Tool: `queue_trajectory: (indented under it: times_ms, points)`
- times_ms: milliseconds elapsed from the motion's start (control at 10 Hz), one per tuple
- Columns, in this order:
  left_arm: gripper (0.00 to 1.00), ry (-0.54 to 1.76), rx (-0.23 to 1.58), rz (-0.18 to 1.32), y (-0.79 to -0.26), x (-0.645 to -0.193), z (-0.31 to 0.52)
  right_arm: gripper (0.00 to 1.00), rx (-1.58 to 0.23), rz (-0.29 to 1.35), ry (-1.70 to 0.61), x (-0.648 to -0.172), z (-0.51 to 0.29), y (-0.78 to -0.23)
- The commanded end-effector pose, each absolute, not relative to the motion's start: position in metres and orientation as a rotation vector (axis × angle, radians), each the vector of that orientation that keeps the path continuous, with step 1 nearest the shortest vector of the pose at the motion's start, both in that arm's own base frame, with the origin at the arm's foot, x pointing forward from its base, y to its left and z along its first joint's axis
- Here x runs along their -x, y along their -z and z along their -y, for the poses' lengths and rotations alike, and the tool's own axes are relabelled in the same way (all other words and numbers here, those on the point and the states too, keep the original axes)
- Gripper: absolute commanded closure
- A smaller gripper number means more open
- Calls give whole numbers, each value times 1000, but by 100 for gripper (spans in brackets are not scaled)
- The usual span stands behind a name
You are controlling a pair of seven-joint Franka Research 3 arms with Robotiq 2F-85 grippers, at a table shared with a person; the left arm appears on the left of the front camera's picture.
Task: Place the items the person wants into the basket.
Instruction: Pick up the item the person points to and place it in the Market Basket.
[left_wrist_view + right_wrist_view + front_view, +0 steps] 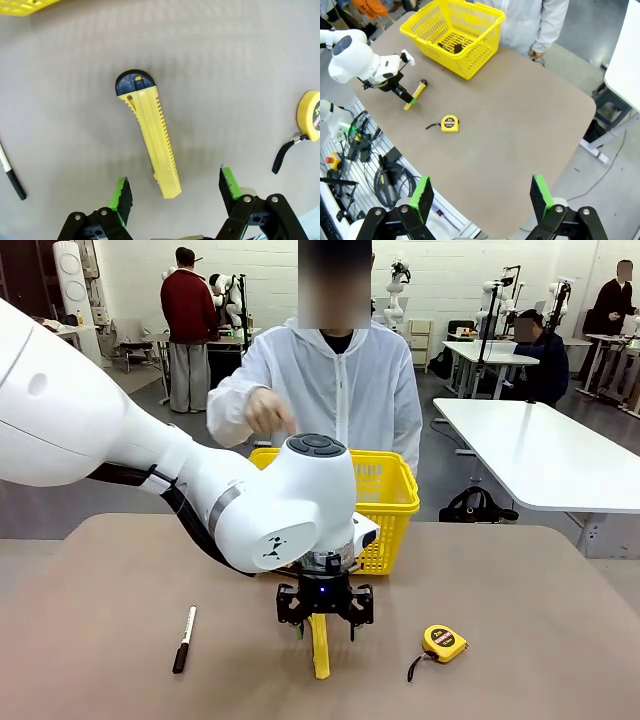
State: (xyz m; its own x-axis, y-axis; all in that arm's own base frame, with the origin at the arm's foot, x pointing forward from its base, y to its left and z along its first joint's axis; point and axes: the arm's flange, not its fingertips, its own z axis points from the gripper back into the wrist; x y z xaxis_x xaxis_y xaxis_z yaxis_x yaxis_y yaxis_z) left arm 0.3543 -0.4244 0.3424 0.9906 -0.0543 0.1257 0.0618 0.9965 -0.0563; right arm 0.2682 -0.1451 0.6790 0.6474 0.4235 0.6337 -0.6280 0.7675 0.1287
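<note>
Frontally, my arm [150, 470] covers much of the basket [390, 490] at centre; my left hand [322, 628] stands over the utility knife [320, 650], fingers hard to read. Wrist-on, lower centre, that hand [175, 182] is spread astride the knife [150, 135], not touching. Above my released right hand [480, 192], the basket [485, 47], upper left, shows dark items [454, 48] inside.

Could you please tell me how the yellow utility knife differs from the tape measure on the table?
The knife is long and slim; the tape measure is round. The knife is dark at one end; the tape measure trails a black strap. The knife lies under the robot's open left hand; the tape measure lies off to the side. Both are yellow and lie on the table, outside the basket.
</note>
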Motion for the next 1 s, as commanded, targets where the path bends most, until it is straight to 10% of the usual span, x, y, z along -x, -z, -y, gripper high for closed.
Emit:
queue_trajectory:
  times_ms: [0, 900]
  points:
    - [9, 37, 25, 161, -335, -361, 439, 0, -372, 626, -626, -269, 145, -678]
    - [9, -10, 9, 120, -316, -359, 436, 0, -372, 626, -626, -269, 145, -678]
